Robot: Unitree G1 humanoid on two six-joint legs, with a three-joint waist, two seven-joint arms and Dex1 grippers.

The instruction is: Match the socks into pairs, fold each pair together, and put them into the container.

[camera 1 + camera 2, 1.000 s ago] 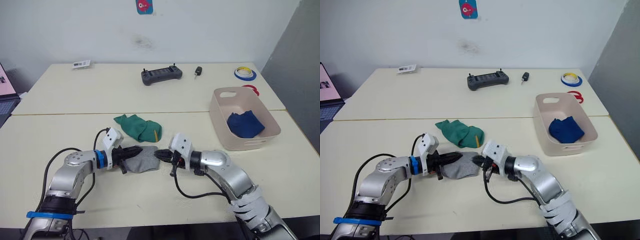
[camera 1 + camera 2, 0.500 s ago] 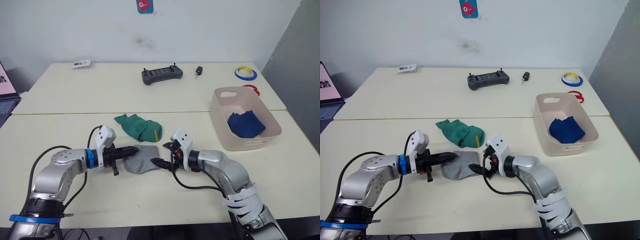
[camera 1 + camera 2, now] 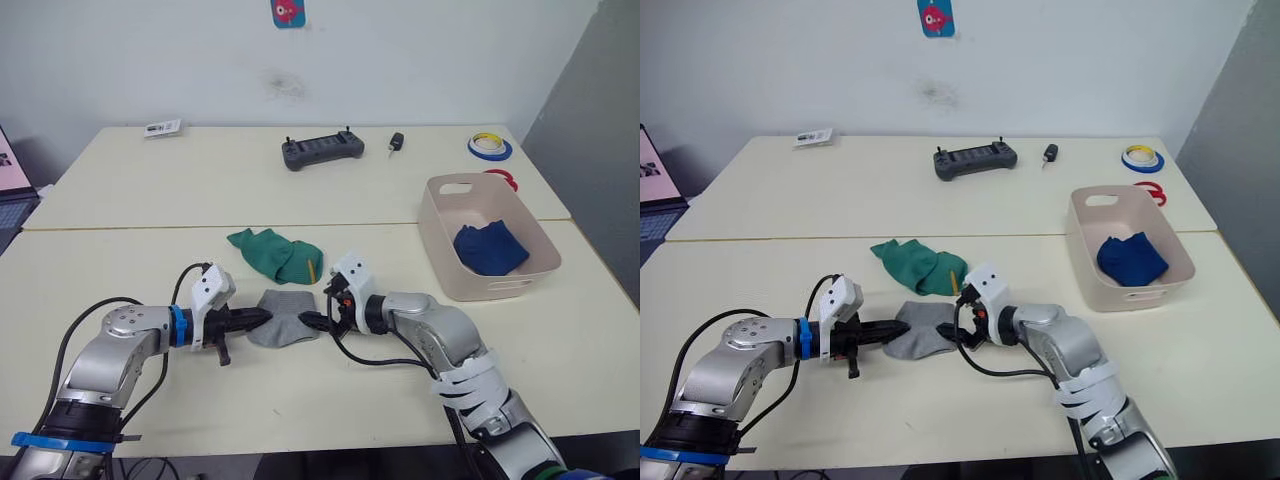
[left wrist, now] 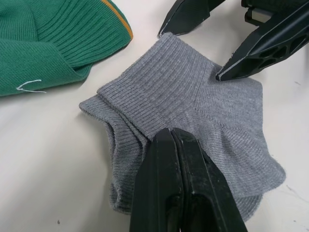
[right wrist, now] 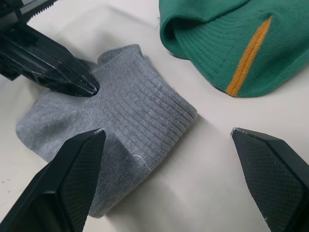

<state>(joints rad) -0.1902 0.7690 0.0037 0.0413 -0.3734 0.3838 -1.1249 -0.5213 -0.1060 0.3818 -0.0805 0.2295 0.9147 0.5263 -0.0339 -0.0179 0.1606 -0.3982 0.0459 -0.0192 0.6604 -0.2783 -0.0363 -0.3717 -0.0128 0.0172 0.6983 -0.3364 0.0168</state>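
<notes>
the folded grey pair (image 3: pixel 284 317) lies flat on the near counter (image 3: pixel 330 400), between the two arms and just in front of the green pair (image 3: pixel 277 253), which sits bunched with its yellow mark (image 3: pixel 312 269) showing on the side toward the right arm. the left tool (image 3: pixel 258 319) reaches in from the left with its two black fingers pressed together, and in the left wrist view their joined tip (image 4: pixel 170 137) rests on top of the grey fabric near its middle, pressing down on it and gripping nothing. the right tool (image 3: pixel 312 316) comes in from the opposite side with its fingers spread wide; in the right wrist view the end of the grey pair lies in the gap between the two fingers (image 5: pixel 67 183), with one finger over the grey fabric and the other over bare counter below the green pair, and neither finger is closed on the cloth. the container (image 3: pixel 450 281) stands well apart toward the right edge of the counter, upright, with the dark blue pair (image 3: pixel 490 249) lying inside it. on the far counter rest a dark handheld controller (image 3: pixel 322 151), a small black key-like object (image 3: pixel 397 142), rolls of tape (image 3: pixel 490 147) near the right corner and a small card (image 3: pixel 162 128) toward the left.
</notes>
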